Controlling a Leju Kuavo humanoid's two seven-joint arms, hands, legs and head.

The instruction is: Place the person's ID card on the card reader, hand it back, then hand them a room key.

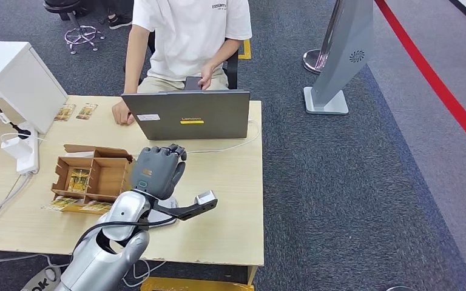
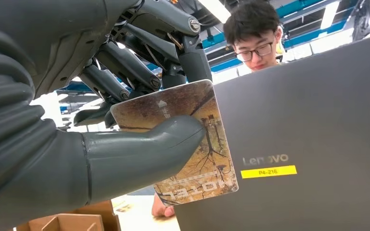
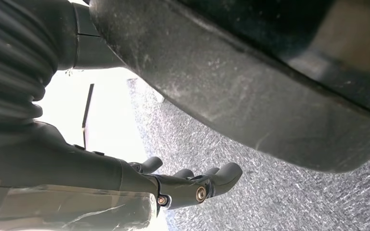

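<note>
My left hand [image 1: 158, 170] is raised over the table, just in front of the grey laptop [image 1: 188, 115]. In the left wrist view its thumb [image 2: 135, 154] and dark fingers pinch a brown room key card [image 2: 197, 139] printed with a tree and the word HOTEL, held up facing the laptop lid [image 2: 313, 130]. The person [image 1: 188, 36] sits behind the laptop, one hand [image 1: 121, 114] on the table. My right hand [image 3: 192, 185] hangs beside my body above the carpet, fingers loosely extended and holding nothing.
A cardboard box [image 1: 91, 176] with more brown cards stands left of my hand. Two loose cards [image 1: 76, 111] lie at the far left. A white unit [image 1: 18, 73] and power strip [image 1: 21, 148] occupy the left edge. A grey stand [image 1: 340, 54] is on the carpet.
</note>
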